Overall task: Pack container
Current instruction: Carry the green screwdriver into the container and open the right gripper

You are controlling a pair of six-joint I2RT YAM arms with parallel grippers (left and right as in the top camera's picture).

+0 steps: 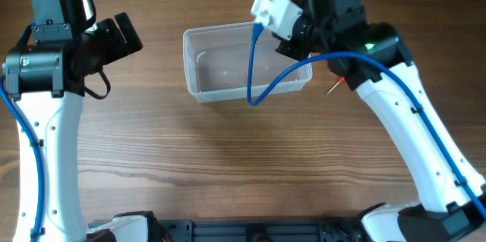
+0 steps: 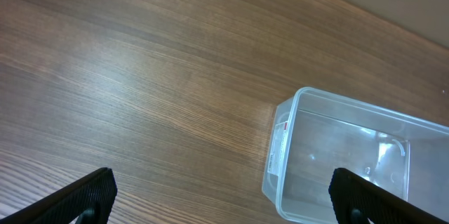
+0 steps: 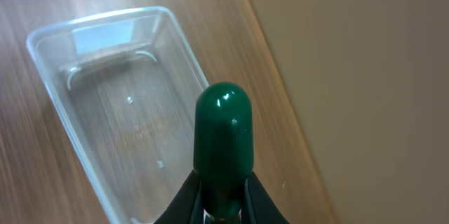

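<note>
right jaws clamped on green handle (image 3: 223, 129) | at right end of container (image 1: 220, 64) | long axis across bench (image 1: 228, 158) | left jaws spread, empty, farther off

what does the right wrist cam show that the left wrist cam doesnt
Only the right wrist view shows a green rounded handle, clamped between the right fingers above the tub. Only the left wrist view shows the left fingers, spread wide with nothing between them. Both views show the clear container, with nothing in it, sitting on the wooden table.
</note>
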